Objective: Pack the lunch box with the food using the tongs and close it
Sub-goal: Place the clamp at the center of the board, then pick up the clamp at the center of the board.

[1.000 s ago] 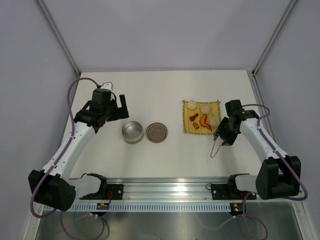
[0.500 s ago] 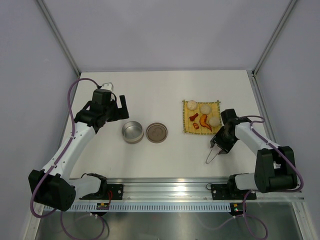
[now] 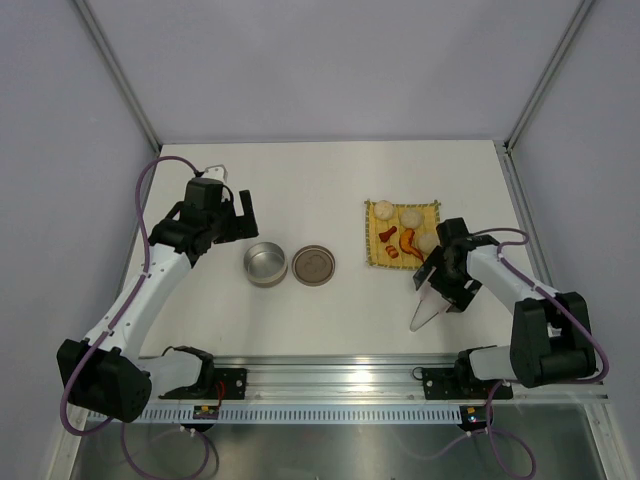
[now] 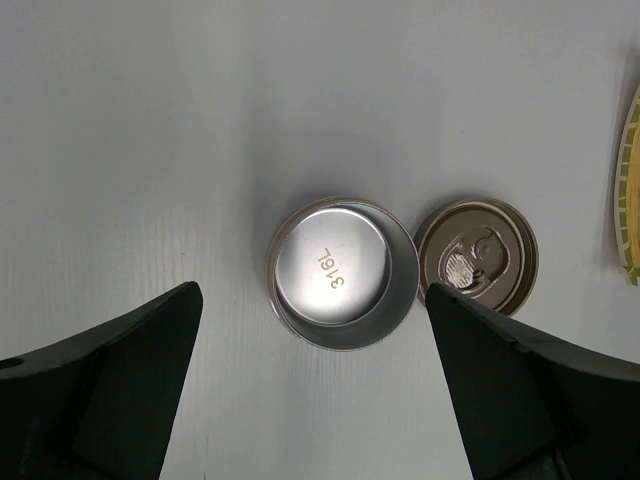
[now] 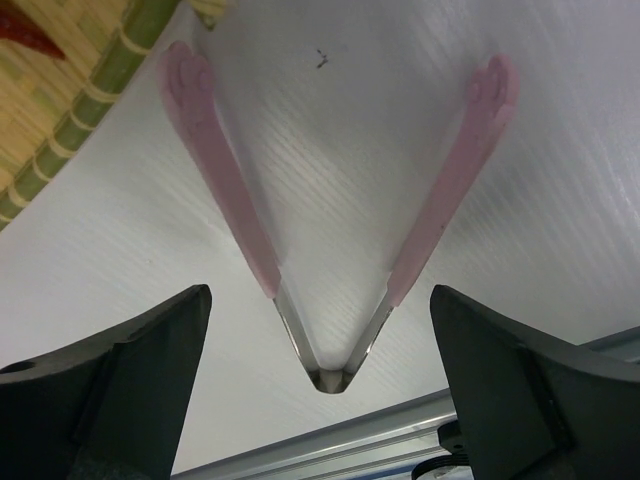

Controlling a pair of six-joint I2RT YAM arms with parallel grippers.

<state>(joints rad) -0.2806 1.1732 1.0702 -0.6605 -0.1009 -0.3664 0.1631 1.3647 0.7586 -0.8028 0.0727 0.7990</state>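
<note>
Tongs [image 5: 235,205]: lying on the desk [image 3: 330,180] at the near right, just near of the mat [image 3: 375,258], with the arms splayed in a V.
Right hand [image 5: 318,300]: spread wide over the tongs, a finger on either side, gripping nothing.
Left hand [image 4: 312,300]: wide open and empty, above the lunch box [image 4: 343,272].
Lid [image 4: 477,257]: just right of the tin.
Handling: probably light and springy, and the bare metal by the hinge looks slick; pinch across both arms midway, on the pink sleeves.
Unclear: whether the fingers brush the arms. The food [image 3: 405,232] is small, but the round pale buns stand out from the red and orange pieces.
</note>
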